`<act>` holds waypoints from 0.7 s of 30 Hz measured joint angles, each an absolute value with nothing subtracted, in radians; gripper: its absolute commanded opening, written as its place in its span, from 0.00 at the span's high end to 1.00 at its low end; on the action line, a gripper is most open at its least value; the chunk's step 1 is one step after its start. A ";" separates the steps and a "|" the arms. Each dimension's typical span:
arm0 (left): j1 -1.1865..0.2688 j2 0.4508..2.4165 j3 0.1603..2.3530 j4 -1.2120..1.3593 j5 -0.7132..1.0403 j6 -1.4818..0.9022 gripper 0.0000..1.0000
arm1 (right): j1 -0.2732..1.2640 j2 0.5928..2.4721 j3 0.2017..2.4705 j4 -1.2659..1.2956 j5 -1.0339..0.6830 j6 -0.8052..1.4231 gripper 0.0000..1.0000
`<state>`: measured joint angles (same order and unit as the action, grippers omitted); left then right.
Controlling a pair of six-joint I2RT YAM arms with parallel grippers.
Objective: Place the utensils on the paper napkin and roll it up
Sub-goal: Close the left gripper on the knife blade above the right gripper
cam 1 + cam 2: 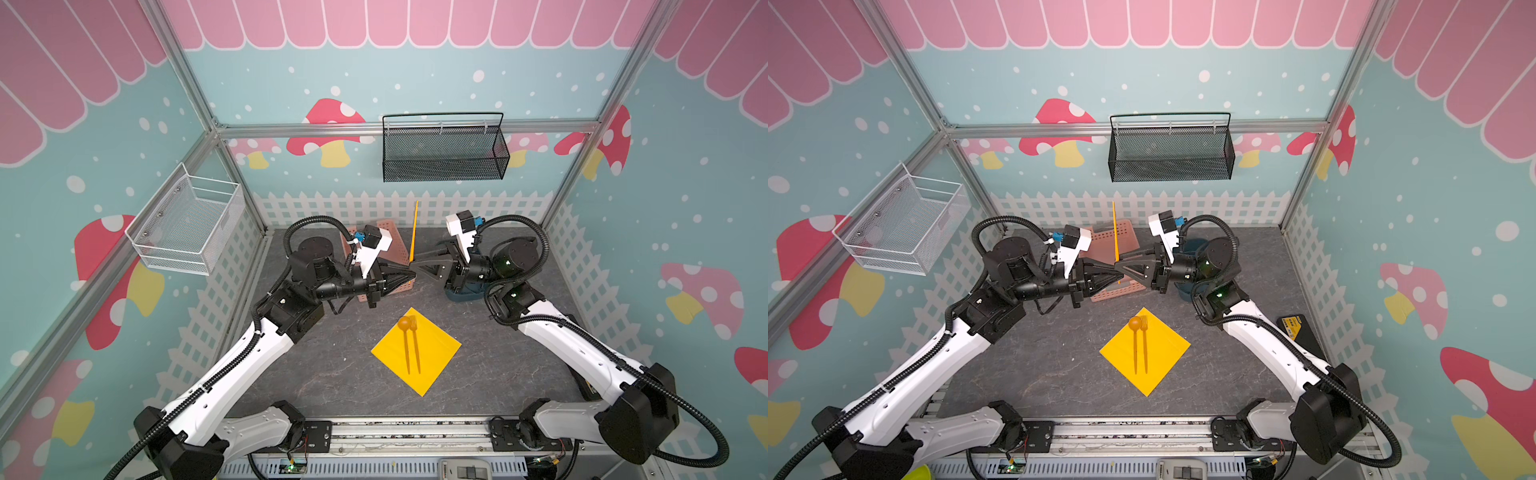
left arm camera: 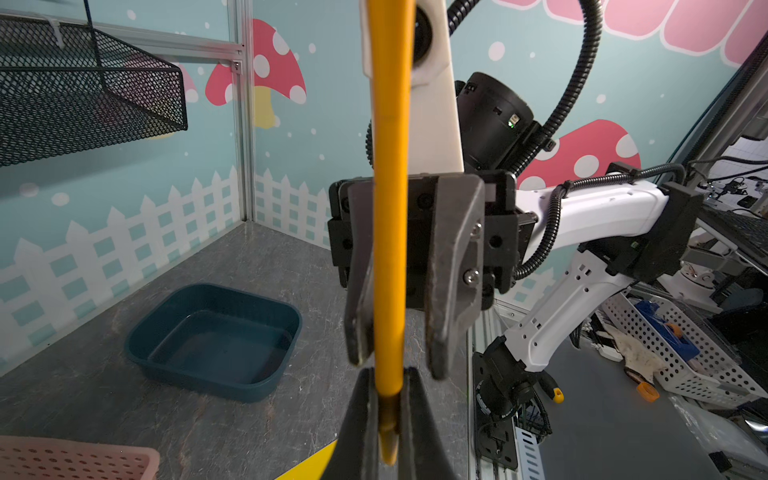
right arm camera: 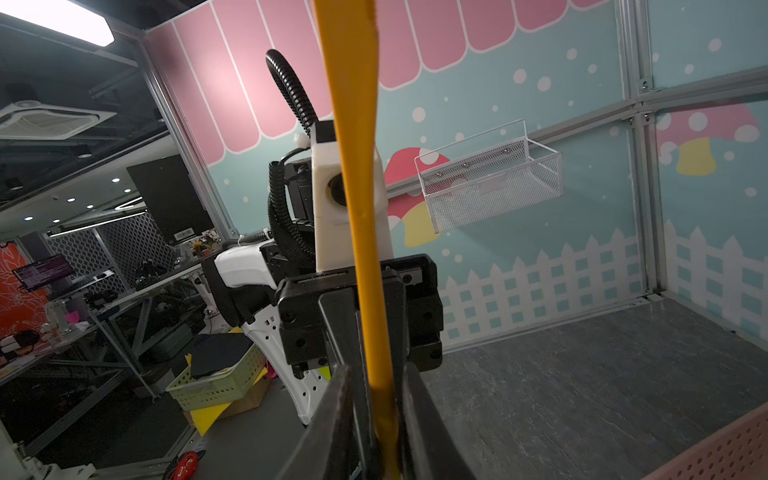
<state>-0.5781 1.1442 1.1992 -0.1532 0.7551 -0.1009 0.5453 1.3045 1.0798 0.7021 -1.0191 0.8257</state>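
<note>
Seemingly a handover: the left end effector [image 1: 411, 275] clenches the upright knife [image 1: 414, 230] by its lower end while the right end effector [image 1: 418, 266], tip-to-tip opposite, stands released, so the knife can join spoon [image 1: 404, 322] and fork [image 1: 414, 322] on the paper napkin [image 1: 438, 351] below both.

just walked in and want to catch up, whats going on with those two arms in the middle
The two arms meet above the table with the knife upright between them. The left gripper is shut on its lower end, while the right gripper has its jaws open around the shaft, so it looks like a handover. The spoon and fork lie side by side on the yellow napkin, which is flat and not yet rolled.
</note>
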 measured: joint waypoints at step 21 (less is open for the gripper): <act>-0.578 1.125 1.200 -0.171 0.744 -0.114 0.66 | 0.545 1.309 1.080 0.649 -1.014 0.764 1.00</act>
<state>-0.5781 1.1252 1.1995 -0.1711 0.7444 -0.1143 0.5453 1.3094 1.0801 0.6491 -1.0138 0.7643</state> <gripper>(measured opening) 0.323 0.085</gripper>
